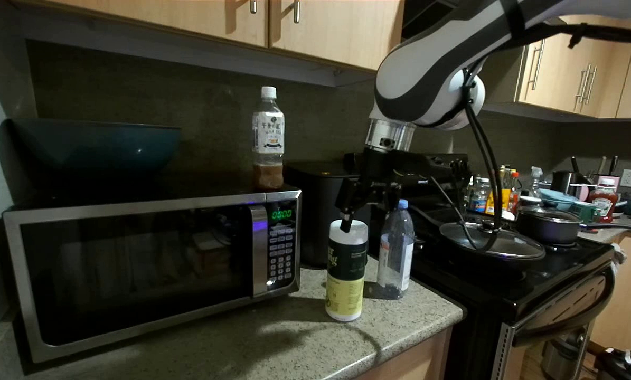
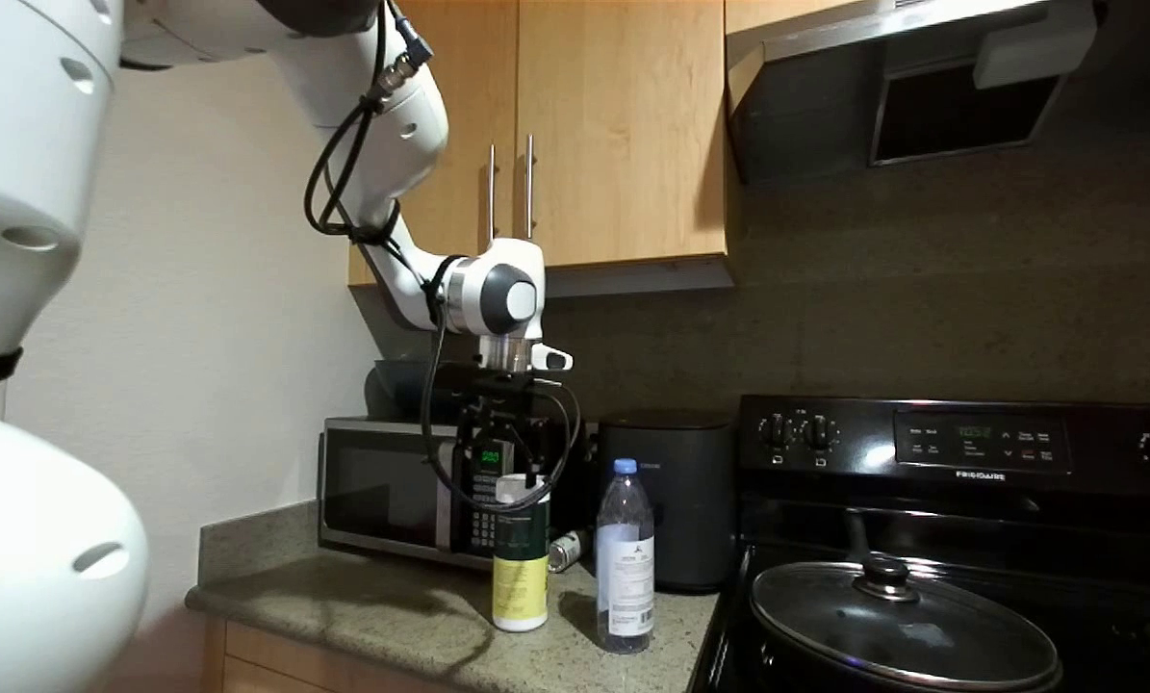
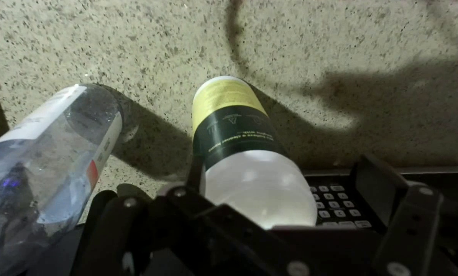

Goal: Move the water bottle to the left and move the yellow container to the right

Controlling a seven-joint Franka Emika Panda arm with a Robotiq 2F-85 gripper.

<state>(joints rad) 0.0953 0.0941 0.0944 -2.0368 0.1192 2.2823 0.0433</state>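
The gripper (image 3: 284,180) straddles the white top of the yellow container (image 3: 234,132), its 2 fingers (image 3: 380,188) spread and not clamped on anything. In the wrist view 1 finger sits close against the jar's side, and I can't tell whether it touches; the other stands clear of it. The container is upright on the speckled counter (image 1: 399,330), yellow below and dark green above.

Near it, with bare counter between, the water bottle (image 2: 626,577) stands upright too, clear with a blue cap; in both exterior views it is right of the container, on the stove (image 2: 854,452) side. Behind the 2 of them I can make out a can (image 2: 565,551) on its side and a dark boxy appliance (image 2: 676,510).

To the left is the microwave (image 1: 135,274), with a blue bowl (image 1: 99,145) and a bottle of brown drink (image 1: 268,142) on top. On the stove sit a lidded pan (image 2: 907,645) and, farther along, a pot (image 1: 547,229).
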